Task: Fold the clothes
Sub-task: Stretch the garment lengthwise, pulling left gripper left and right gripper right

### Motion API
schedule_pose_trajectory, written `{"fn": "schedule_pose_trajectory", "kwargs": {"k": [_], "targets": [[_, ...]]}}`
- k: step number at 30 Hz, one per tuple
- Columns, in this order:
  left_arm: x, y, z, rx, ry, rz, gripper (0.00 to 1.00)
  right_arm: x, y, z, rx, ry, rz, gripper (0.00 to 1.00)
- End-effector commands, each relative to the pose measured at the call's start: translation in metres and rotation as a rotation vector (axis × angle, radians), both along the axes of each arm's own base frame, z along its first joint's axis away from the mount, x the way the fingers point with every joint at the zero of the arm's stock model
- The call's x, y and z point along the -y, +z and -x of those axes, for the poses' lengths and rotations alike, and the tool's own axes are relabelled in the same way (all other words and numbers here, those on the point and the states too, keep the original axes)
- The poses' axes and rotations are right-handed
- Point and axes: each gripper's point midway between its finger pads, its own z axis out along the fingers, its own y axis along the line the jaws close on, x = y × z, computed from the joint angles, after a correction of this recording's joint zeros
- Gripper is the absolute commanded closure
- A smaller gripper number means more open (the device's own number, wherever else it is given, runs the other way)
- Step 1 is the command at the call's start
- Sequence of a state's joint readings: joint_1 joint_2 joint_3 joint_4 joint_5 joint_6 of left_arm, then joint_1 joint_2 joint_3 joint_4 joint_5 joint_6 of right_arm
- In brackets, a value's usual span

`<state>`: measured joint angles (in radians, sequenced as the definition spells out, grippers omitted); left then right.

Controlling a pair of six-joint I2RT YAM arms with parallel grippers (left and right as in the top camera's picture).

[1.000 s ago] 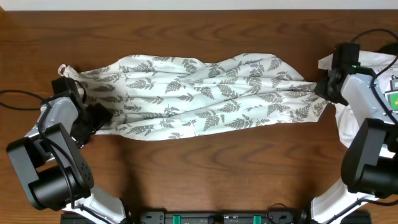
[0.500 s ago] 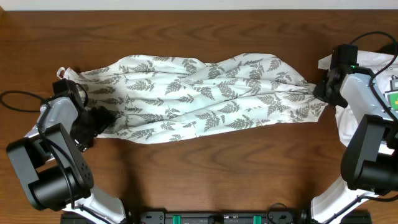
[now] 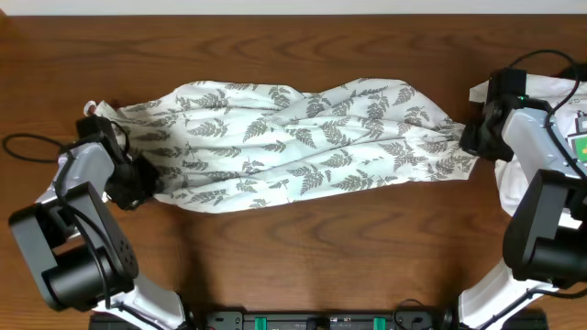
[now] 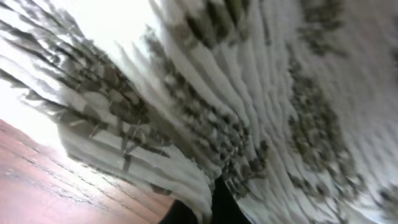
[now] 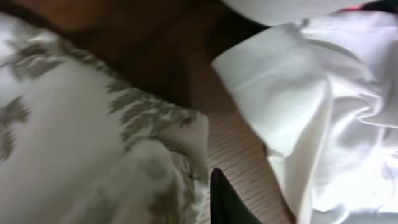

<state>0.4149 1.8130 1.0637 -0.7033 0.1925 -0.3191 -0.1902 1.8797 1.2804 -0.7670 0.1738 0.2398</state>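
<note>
Dark brown wooden table w/ clear grain. Plain white crumpled fabric garment lies at table's right edge, bunched, partly cut off by the view's edge. Right wrist view: the garment rests on the wood in soft folds, one corner pointing twd table centre. Small green-and-yellow tag on it, v. near right edge. Left arm's thin black cable loops above table by left edge.

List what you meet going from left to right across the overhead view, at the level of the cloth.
left gripper → fern-print garment → right gripper → plain white garment
</note>
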Motion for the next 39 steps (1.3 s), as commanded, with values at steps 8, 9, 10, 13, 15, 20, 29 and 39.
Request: {"fn": "schedule_pose_trajectory", "kwargs": {"k": [8,9,10,13,15,20,29,39], "targets": [[-0.026,0.103,-0.033,0.295,-0.01,-0.179,0.94,-0.03,0.077,-0.019,0.207,0.147,-0.124,0.82],[-0.027,0.107,-0.032,0.301,-0.008,-0.19,0.95,-0.035,0.081,-0.018,0.213,0.168,-0.137,0.82],[-0.027,0.109,-0.031,0.302,-0.008,-0.195,0.94,-0.042,0.085,-0.016,0.219,0.195,-0.164,0.81],[-0.027,0.11,-0.028,0.297,-0.006,-0.198,0.94,-0.078,0.089,-0.01,0.217,0.342,-0.297,0.79],[-0.027,0.11,-0.028,0.297,-0.006,-0.199,0.94,-0.103,0.089,-0.002,0.199,0.45,-0.38,0.79],[-0.027,0.109,-0.027,0.29,-0.003,-0.195,0.94,-0.138,0.074,0.024,0.056,0.626,-0.371,0.7],[-0.026,0.109,-0.026,0.289,-0.003,-0.194,0.94,-0.137,0.054,0.032,-0.087,0.77,-0.105,0.57],[-0.026,0.109,-0.026,0.287,-0.003,-0.193,0.94,-0.133,0.003,0.037,-0.245,0.793,-0.119,0.52]]}}
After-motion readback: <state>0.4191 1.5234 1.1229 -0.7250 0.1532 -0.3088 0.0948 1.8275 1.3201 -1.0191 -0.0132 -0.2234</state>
